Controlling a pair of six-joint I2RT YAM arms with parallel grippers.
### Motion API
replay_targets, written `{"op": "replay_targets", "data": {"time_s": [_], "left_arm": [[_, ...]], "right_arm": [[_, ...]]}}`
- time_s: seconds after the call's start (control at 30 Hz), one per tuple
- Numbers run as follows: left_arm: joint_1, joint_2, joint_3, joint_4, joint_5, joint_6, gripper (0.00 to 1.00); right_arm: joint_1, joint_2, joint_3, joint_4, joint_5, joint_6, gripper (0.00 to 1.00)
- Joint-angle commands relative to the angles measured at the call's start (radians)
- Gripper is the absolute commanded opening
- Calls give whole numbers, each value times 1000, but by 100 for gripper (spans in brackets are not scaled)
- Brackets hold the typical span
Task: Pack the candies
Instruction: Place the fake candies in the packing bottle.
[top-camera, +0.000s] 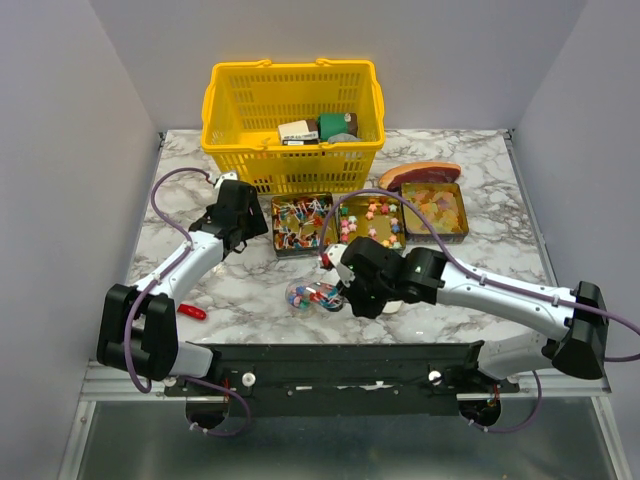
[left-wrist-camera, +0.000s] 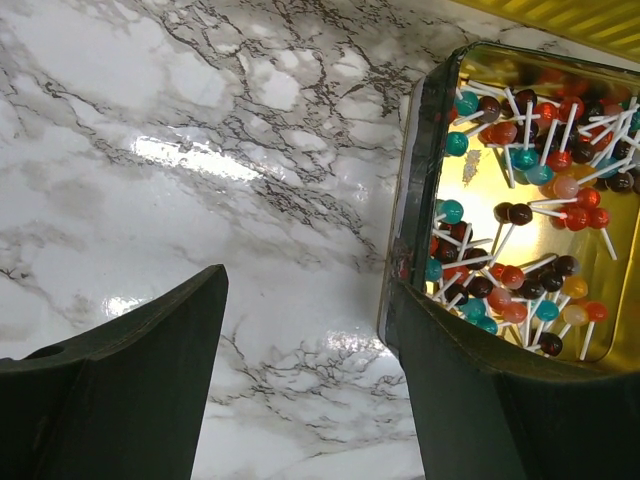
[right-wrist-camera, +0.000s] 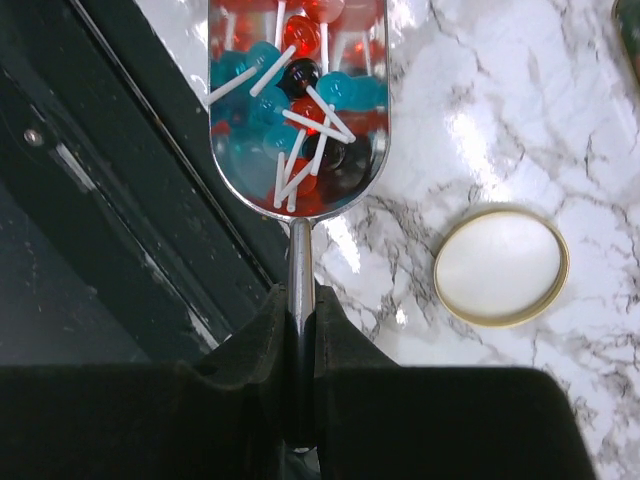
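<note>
1. Right gripper: pinched narrow on the thin stem of a scoop. We log the bowl as loaded with stick candies in red, teal and dark.
2. Scoop axis: in line with the claw, bowl straight ahead of the fingers. From above it lies to the claw's left, mid-width, toward the table's near edge.
3. Bulk stock: the lollipop tray, star tray and gummy tray stand in a row toward the far edge, in front of the yellow basket.
4. Left gripper: jaws wide, holding nothing, just beside the lollipop tray's left wall.
5. Lid: flat on the marble, right of the scoop and apart from it. We cannot make out a jar.
6. Judgement: the right arm carries the load, so emptying it means tipping along that long axis.
</note>
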Motion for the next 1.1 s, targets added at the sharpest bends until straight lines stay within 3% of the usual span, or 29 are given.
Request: {"op": "replay_targets", "data": {"time_s": [0.0, 0.23, 1.07], "left_arm": [[-1, 7, 29, -6, 12, -8, 79], [1, -9, 37, -26, 3, -4, 79], [22, -22, 51, -32, 23, 5, 80]], "right_arm": [[7, 18, 42, -119, -8, 13, 1], [5, 77, 114, -220, 23, 7, 1], [7, 143, 234, -320, 23, 26, 1]]}}
